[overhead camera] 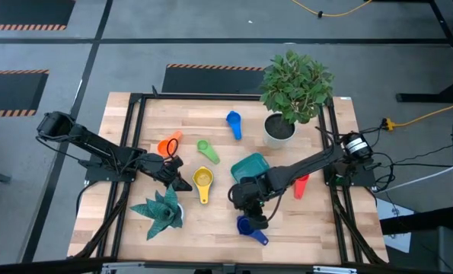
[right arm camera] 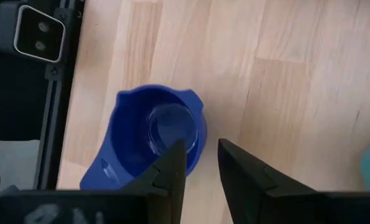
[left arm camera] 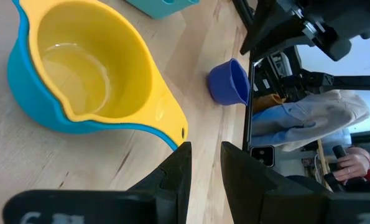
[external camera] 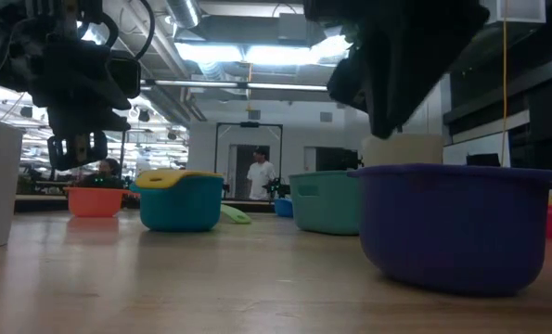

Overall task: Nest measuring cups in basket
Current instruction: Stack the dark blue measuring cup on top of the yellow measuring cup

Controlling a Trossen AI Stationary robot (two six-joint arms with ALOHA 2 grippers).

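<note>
The right tool [right arm camera: 200,165] hovers directly above the dark blue cup [right arm camera: 157,134], which sits upright on the tabletop [overhead camera: 317,228] near the front edge, just in front of the teal basket [overhead camera: 250,167]; its fingers are parted narrowly and grasp nothing. Recommended: descend with the near rim between the fingers, then close. The left tool [left arm camera: 203,165], likewise slightly parted and empty, hangs beside the yellow cup [left arm camera: 97,62], nested in a light blue cup [left arm camera: 23,87].
</note>
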